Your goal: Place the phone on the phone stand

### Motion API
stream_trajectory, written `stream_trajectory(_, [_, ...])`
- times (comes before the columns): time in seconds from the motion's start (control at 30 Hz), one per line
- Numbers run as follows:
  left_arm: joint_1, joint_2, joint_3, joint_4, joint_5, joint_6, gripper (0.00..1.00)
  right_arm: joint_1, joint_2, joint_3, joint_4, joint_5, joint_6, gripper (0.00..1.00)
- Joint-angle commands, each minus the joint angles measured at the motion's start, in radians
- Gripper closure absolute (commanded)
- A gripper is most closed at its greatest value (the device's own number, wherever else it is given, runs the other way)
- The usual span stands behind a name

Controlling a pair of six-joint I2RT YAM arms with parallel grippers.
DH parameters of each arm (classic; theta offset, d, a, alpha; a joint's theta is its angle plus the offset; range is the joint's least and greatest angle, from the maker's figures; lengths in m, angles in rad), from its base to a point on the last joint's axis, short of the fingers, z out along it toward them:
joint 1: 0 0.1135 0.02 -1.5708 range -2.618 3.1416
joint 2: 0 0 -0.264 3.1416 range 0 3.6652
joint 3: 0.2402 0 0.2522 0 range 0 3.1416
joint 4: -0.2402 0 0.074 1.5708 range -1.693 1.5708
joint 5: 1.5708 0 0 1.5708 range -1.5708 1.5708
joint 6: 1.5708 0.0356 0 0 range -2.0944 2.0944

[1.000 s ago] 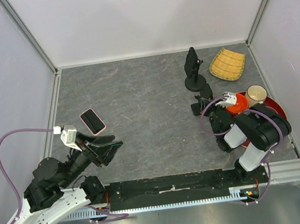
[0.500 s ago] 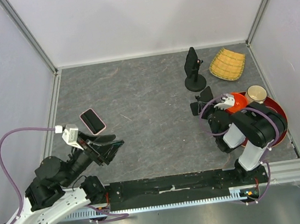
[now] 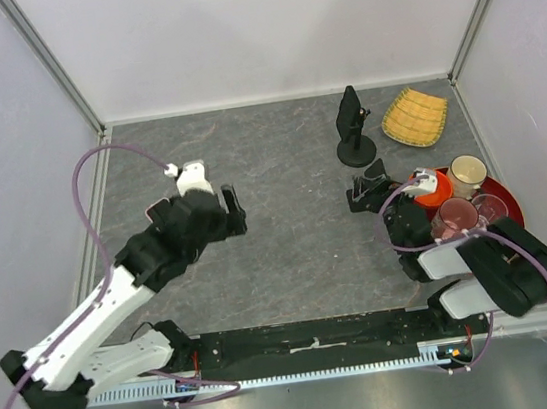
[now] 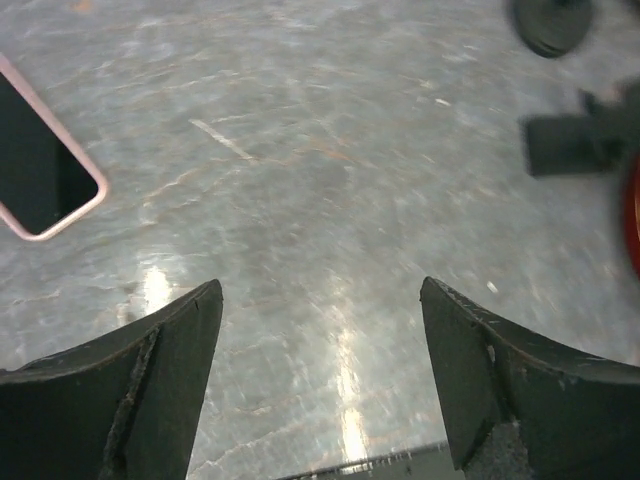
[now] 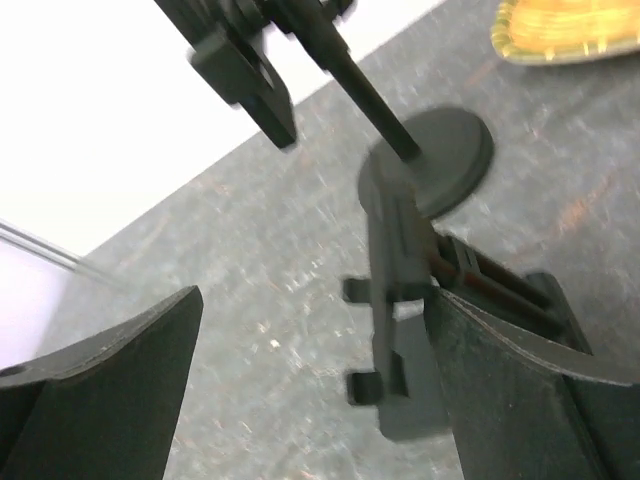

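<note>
**Worktop** (image 3: 278, 163): grey, carries everything listed.

**Left gripper** (image 4: 320, 300): well left of the phone stand (image 3: 352, 129). Jaws apart, empty, over bare surface.

**Right gripper** (image 5: 315, 310): right at the stand. Jaws apart, holding nothing.

**Phone stand:** low black folding stand with flat plates and two prongs. Risk: if you set the phone down hard or off-centre, it could tip.

**Phone** (image 4: 38, 160): pink-cased, lying flat with the screen up, far left of the stand. It sits to the left of the left jaws, not between them. Risk: if you close now, you grip nothing. A flat phone also offers little edge, so it may slide or slip out on the carry.

**Surroundings:**
- Red tray (image 3: 513, 201), near-right of the stand.
- Woven dish (image 3: 415, 117), far-right of the stand.
- Cups (image 3: 468, 175) on the tray.

**In the way:** the right gripper crowds the stand and narrows your approach.
</note>
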Motion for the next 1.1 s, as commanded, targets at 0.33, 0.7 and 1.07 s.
stream_trajectory(0.33, [0.646,0.281,0.032,0.036,0.199,0.007,0.07,-0.008,-0.465,0.132,-0.751,-0.083,-0.085,0.02])
stream_trajectory(0.7, [0.755,0.401,0.041,0.048,0.251,0.028,0.07,-0.061,-0.591,0.197,-0.962,-0.172,-0.07,0.02])
stream_trajectory(1.07, [0.769,0.373,-0.002,0.135,0.388,0.109,0.16,-0.272,-0.319,0.278,-0.792,-0.601,-0.222,0.35])
